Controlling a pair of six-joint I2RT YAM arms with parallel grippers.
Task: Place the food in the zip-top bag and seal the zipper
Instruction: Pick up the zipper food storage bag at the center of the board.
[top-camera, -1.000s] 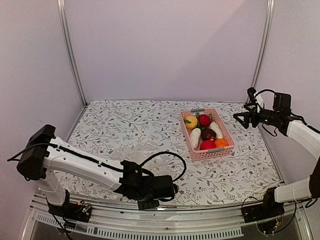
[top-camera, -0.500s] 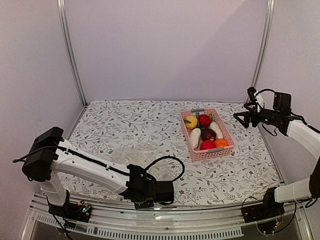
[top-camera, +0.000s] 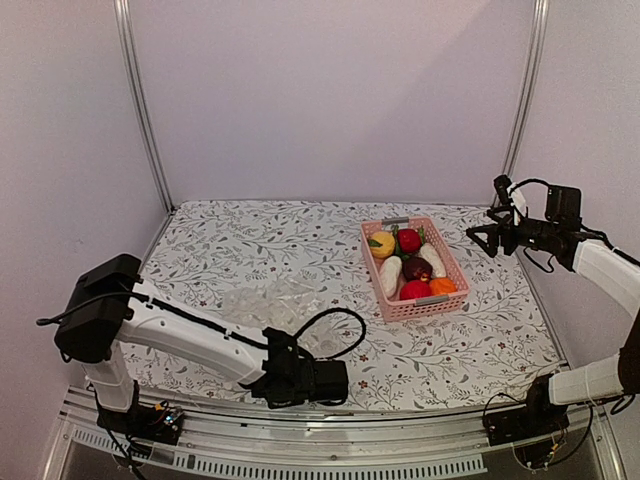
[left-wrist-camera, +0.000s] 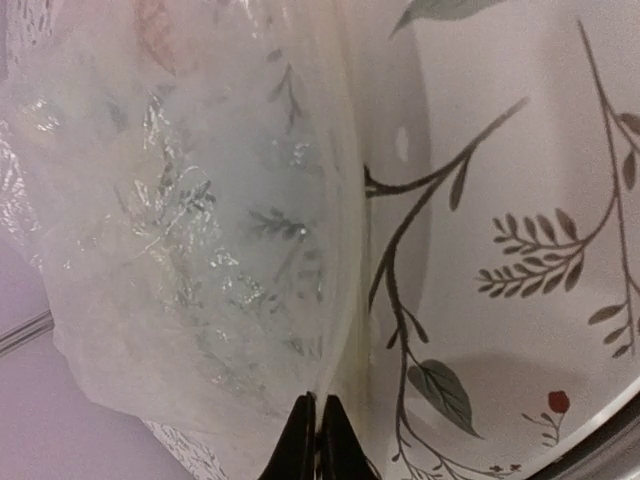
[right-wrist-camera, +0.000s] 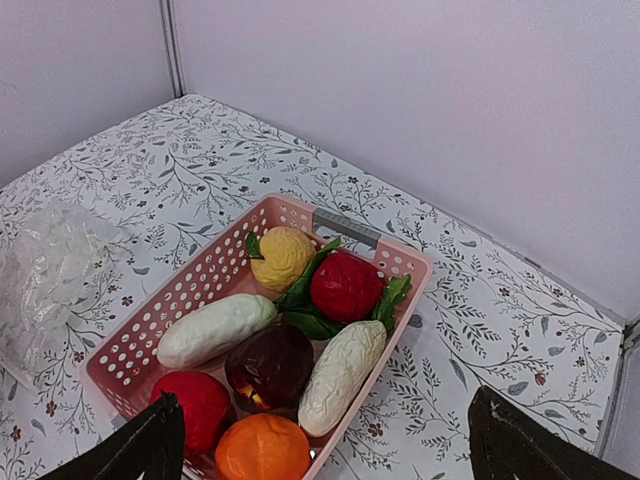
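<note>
The clear, crinkly zip-top bag (top-camera: 268, 305) lies flat at the table's near left. In the left wrist view the zip-top bag (left-wrist-camera: 190, 220) fills the left half, and its zipper (left-wrist-camera: 345, 250) runs straight down into my left gripper (left-wrist-camera: 319, 405). That left gripper (top-camera: 290, 358) is low at the bag's near edge, shut on the bag at the zipper strip. The food (top-camera: 410, 262) lies in the pink basket (top-camera: 413, 308): yellow, red, white, dark purple and orange pieces (right-wrist-camera: 300, 330). My right gripper (top-camera: 483, 237) hangs open above and right of the basket (right-wrist-camera: 400, 262), its fingers (right-wrist-camera: 150, 440) empty.
The floral tablecloth (top-camera: 250, 245) covers the table. A metal rail (top-camera: 330, 445) runs along the near edge, close to the left gripper. Walls and upright posts (top-camera: 140, 100) close in the back and sides.
My left gripper has closed from partly open onto the bag's zipper edge, and the left arm has shifted slightly right. The right arm has not moved.
</note>
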